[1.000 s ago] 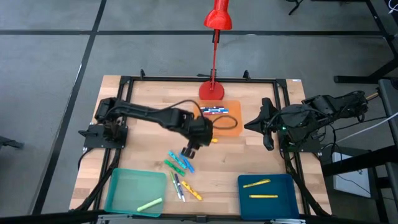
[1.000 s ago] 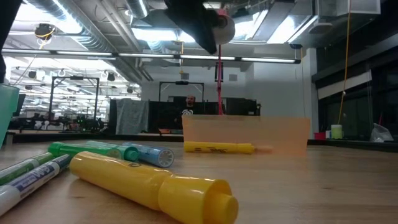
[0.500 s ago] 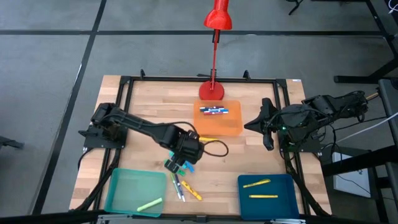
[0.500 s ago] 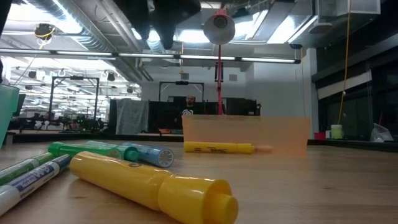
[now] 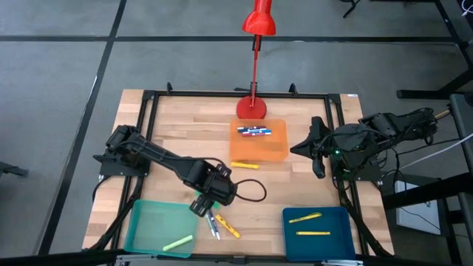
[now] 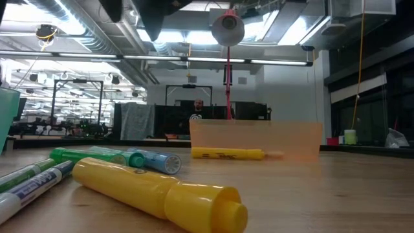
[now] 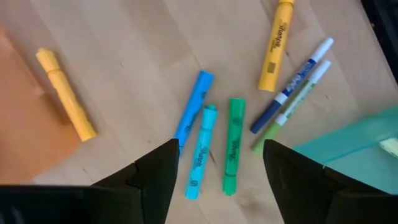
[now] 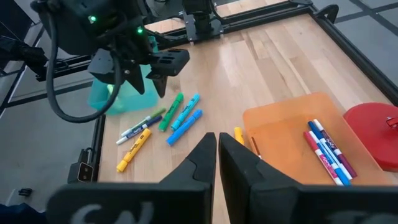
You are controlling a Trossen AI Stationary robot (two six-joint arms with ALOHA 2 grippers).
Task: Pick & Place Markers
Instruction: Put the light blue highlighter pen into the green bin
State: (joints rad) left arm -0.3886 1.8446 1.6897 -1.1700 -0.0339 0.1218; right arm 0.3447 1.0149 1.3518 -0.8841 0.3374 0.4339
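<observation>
Pale butcher-block wooden tabletop (image 5: 185, 125) inside a black frame, and the left gripper (image 5: 204, 205) hangs over the loose cluster of markers near the front, fingers partly open with nothing between them. Through its wrist camera the light-blue marker (image 7: 201, 152) and the green marker (image 7: 234, 147) lie side by side right between the fingers, the darker blue marker (image 7: 192, 112) just beside them.

That's the worry: these three sit nearly touching, so a descent could pinch two at once, or a fingertip could land on a barrel and roll it away. The yellow highlighter (image 7: 275, 45) and the two thin white-bodied pens (image 7: 292, 84) lie near enough to get nudged as well.

Room to move? The shallow teal square tray (image 5: 155, 222) is just beside the cluster, its rim close to the gripper, so a sideways swing could clip it. The translucent orange tray (image 5: 275, 148) holds a few markers farther back, with a stray yellow marker (image 5: 244, 165) against its front edge. The blue tray (image 5: 336, 222) holds two yellow ones. Open wood lies between cluster and orange tray. The right gripper (image 8: 216, 144) waits pinched together at the right edge, well apart.
</observation>
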